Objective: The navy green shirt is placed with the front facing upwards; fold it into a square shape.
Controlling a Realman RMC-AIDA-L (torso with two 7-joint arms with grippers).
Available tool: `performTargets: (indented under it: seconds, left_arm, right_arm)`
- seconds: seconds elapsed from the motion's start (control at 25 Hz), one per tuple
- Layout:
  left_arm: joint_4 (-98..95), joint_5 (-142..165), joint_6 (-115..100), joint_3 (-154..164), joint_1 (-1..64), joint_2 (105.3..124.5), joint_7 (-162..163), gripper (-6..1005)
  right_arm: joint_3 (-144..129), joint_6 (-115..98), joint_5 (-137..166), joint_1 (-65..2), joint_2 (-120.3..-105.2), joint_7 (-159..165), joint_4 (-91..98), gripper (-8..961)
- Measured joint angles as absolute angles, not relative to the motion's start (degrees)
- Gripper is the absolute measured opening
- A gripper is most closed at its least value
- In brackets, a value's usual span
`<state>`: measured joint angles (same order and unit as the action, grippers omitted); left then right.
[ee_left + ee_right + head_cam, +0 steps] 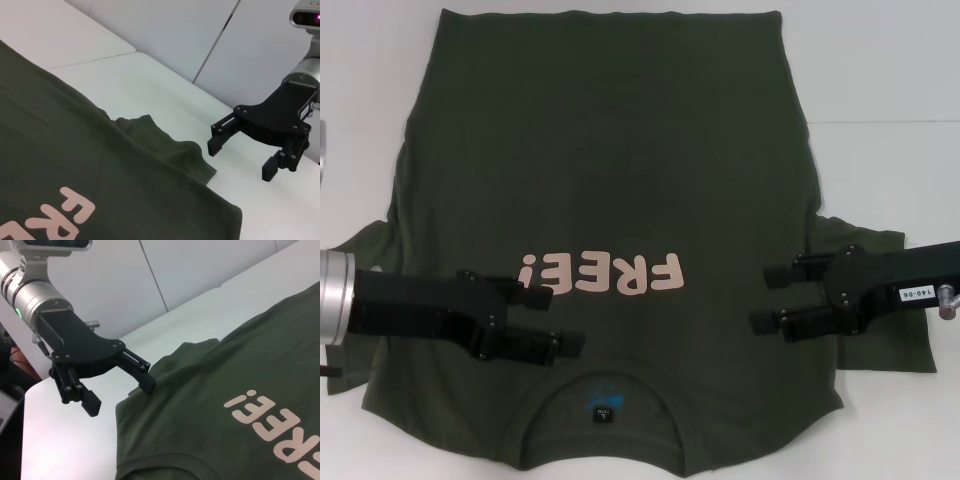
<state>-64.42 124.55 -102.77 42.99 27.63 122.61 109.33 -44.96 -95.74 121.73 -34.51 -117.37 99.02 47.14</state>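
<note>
Two grippers over flat navy green shirt (610,180), left gripper (563,318) jaws open, right gripper (761,297) jaws open.

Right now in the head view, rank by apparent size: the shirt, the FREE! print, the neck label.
1. navy green shirt, by far the largest
2. FREE! print
3. neck label, smallest

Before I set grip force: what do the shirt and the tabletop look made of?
The navy green shirt looks like soft matte knit fabric, probably cotton: it wrinkles at the sleeves, and the collar is ribbed. The table looks like smooth, hard white laminate or painted board, with a faint sheen and a seam.
</note>
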Motion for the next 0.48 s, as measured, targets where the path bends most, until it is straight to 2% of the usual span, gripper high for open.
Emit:
performTargets:
  seconds: [0.48]
  left_arm:
    - [-64.42, 124.5, -102.18, 42.98, 27.78, 122.61, 109.34, 934]
  right_arm:
    - [-45.0, -95.8, 121.85, -34.57, -117.42, 99.32, 47.1, 857]
